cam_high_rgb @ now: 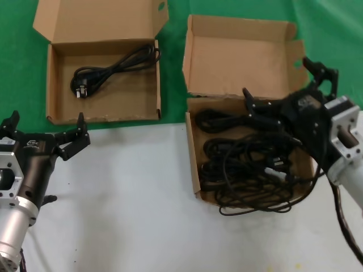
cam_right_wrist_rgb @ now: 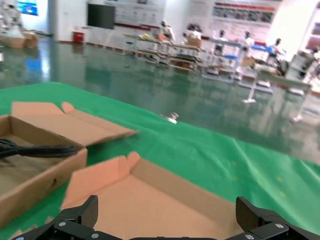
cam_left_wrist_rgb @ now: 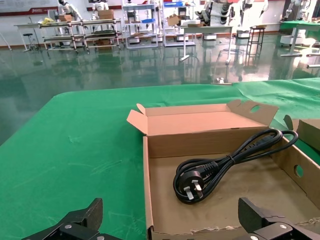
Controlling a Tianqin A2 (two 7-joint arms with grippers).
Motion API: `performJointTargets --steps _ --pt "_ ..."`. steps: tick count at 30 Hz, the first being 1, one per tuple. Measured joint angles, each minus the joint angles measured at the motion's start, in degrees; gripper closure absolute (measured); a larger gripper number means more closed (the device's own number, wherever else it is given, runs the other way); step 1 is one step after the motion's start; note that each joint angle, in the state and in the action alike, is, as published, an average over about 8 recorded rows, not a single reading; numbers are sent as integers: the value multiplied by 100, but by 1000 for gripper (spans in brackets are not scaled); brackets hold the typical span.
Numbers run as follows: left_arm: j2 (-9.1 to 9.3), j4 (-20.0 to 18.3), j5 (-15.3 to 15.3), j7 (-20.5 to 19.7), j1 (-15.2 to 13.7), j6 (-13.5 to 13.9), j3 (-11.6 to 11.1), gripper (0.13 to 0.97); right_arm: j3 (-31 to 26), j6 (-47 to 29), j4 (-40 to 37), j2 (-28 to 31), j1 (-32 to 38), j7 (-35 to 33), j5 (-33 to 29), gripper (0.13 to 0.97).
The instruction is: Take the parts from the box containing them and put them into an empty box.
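Note:
The box containing the parts (cam_high_rgb: 194,164) is the right carton with a ragged hinge edge and a side-flapped lid (cam_high_rgb: 238,56). Several tangled black power cables (cam_high_rgb: 249,164) fill it, and loops hang over its front edge. The other carton (cam_high_rgb: 51,85), at the left, has a flat lid (cam_high_rgb: 96,20) and holds one coiled black cable (cam_high_rgb: 110,71). That cable and its plug also show in the left wrist view (cam_left_wrist_rgb: 192,185). My right gripper (cam_high_rgb: 276,76) hovers open and empty above the right carton, over its lid (cam_right_wrist_rgb: 165,200). My left gripper (cam_high_rgb: 46,122) is open and empty just in front of the left carton (cam_left_wrist_rgb: 148,190).
Both cartons stand where the green cloth (cam_high_rgb: 170,85) meets the white table (cam_high_rgb: 130,198). My right arm's own thin cable (cam_high_rgb: 342,218) hangs at the right edge. The right wrist view shows the left carton (cam_right_wrist_rgb: 40,175) with its cable (cam_right_wrist_rgb: 30,150) beside the right lid.

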Motion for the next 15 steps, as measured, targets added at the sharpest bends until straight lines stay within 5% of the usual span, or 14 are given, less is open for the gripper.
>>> performJointTargets --steps 15 --pt "21 12 36 -23 32 13 -44 132 367 649 30 -200 -885 269 505 129"
